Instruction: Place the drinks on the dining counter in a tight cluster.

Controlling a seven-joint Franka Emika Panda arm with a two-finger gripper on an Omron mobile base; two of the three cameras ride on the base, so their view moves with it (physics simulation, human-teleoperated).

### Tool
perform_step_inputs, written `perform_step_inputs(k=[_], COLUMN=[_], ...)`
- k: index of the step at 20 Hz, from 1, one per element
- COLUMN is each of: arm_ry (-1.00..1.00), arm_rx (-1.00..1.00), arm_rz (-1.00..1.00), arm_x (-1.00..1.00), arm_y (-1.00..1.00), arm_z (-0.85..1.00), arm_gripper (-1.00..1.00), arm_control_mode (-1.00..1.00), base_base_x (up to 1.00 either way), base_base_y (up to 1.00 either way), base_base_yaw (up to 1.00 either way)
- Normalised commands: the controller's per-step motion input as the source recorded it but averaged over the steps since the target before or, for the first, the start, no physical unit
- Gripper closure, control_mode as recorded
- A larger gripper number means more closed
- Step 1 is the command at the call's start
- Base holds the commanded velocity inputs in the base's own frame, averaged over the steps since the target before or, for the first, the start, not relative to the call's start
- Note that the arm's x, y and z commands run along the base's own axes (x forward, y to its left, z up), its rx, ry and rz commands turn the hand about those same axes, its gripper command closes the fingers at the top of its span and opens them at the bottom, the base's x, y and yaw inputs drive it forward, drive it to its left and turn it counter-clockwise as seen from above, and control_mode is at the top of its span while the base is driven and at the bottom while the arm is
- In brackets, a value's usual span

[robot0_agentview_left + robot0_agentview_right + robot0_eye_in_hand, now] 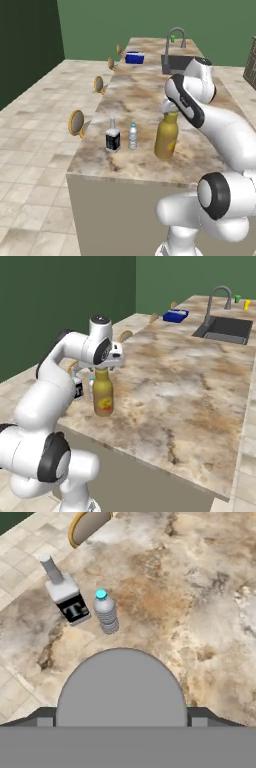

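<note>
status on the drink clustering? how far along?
Done: all three drinks stand upright near the dining counter's near edge; dark bottle and water bottle sit close together. In hand: the gripper is closed on the amber bottle's cap, holding it. Left: the amber bottle stands slightly apart from the pair, so it may need nudging closer.

Even, flat rendered light, moderately bright; soft faint shadows lie under the bottles (131, 137) on the counter (140, 95). Slightly soft, low resolution, no glare.
</note>
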Motion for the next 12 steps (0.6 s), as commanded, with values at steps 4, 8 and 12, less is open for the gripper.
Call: perform_step_inputs(k=[4, 8, 12], arm_ry=[0.02, 0.01, 0.05], arm_rx=[0.00, 0.00, 0.00], arm_rz=[0.02, 0.04, 0.06], arm_x=[0.94, 0.70, 0.51], arm_y=[0.00, 0.00, 0.00], arm_z=[-0.11, -0.01, -0.20], arm_gripper=[1.00, 1.00, 1.00], arm_control_mode=[-1.00, -1.00, -1.00], base_base_x=[0.00, 0.00, 0.00], base_base_y=[0.00, 0.00, 0.00], base_base_yaw=[0.00, 0.00, 0.00])
